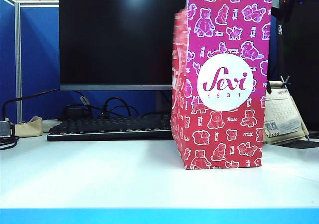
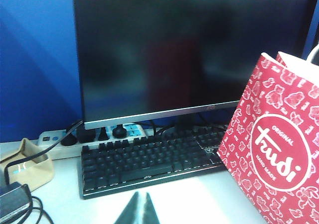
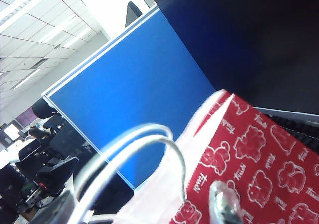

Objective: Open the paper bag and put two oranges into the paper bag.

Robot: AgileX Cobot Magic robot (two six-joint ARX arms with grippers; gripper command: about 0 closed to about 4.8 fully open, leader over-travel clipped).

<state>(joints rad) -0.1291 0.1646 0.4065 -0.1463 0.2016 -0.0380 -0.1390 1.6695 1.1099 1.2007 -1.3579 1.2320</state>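
One paper bag stands upright on the white table, right of the keyboard. Left gripper low before the keyboard, fingers pressed together, empty. Right gripper at the bag's mouth by the white handles; blurred, jaw width unclear.

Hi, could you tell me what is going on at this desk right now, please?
A tall paper bag stands upright on the white table, in front of the keyboard and monitor. The right gripper is up by the bag's rim and white handle; its grip cannot be judged. The left gripper is shut, empty, low over the table near the keyboard. No oranges are visible.
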